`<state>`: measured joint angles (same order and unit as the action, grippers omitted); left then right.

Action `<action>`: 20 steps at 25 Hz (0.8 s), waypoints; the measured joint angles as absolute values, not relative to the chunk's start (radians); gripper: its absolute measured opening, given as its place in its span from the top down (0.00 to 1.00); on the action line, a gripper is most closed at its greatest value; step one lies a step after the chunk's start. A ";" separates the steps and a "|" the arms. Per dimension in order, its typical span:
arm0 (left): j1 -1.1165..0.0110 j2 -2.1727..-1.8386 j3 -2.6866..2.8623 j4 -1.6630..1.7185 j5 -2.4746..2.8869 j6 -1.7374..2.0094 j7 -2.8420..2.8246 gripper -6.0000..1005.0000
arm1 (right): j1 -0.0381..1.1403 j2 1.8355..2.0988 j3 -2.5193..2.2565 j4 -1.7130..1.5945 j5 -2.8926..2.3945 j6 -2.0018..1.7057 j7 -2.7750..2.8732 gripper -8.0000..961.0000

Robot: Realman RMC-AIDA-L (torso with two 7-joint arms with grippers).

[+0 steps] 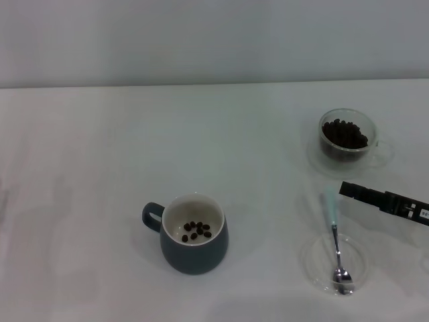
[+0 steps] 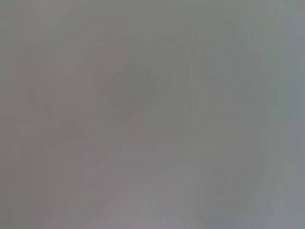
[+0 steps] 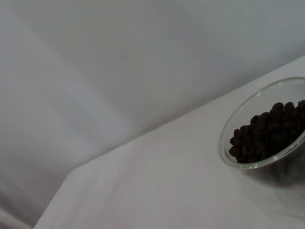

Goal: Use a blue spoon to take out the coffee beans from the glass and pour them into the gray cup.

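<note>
now the spoon [image 1: 335, 241] lies with its bowl in the saucer [image 1: 315, 258], below the glass [image 1: 346, 134] of beans [image 1: 344, 133]. right gripper [image 1: 382, 199] hovers beside it, fingers' state unclear. cup [image 1: 191, 235] holds few beans.

White table [image 1: 100, 147] carried gray cup [image 1: 194, 251] front-centre, glass [image 1: 346, 137] of coffee beans [image 1: 344, 133] far right, clear saucer [image 1: 315, 258] near right with blue spoon [image 1: 335, 241] lying across it.

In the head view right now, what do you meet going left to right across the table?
Gray cup with a few coffee beans inside, then the blue spoon resting in a clear saucer, then the right tool at the edge.
</note>
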<state>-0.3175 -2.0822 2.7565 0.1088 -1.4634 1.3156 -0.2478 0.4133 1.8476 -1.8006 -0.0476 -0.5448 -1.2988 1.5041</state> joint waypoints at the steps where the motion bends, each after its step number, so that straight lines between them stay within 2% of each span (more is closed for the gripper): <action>1: -0.318 -2.082 2.756 0.109 -1.463 1.316 -0.248 0.28 | 0.413 1.848 -1.799 -0.050 -0.543 -1.295 1.504 0.64; 7: -0.315 -2.082 2.755 0.109 -1.464 1.316 -0.248 0.28 | 0.409 1.844 -1.754 -0.064 -0.534 -1.299 1.486 0.39; 11: -0.311 -2.082 2.754 0.109 -1.468 1.316 -0.247 0.28 | 0.394 1.841 -1.660 -0.082 -0.533 -1.358 1.417 0.31; 14: -0.308 -2.082 2.753 0.109 -1.470 1.316 -0.247 0.28 | 0.364 1.851 -1.536 -0.109 -0.533 -1.402 1.315 0.24; 17: -0.307 -2.082 2.754 0.109 -1.468 1.316 -0.247 0.28 | 0.327 1.885 -1.389 -0.144 -0.533 -1.392 1.164 0.18; 20: -0.307 -2.081 2.759 0.109 -1.463 1.316 -0.246 0.28 | 0.305 1.946 -1.203 -0.154 -0.532 -1.358 0.944 0.19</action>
<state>-0.3075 -2.0815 2.7585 0.1085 -1.4628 1.3163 -0.2462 0.3053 1.9456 -1.2034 -0.1538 -0.5322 -1.3577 0.9445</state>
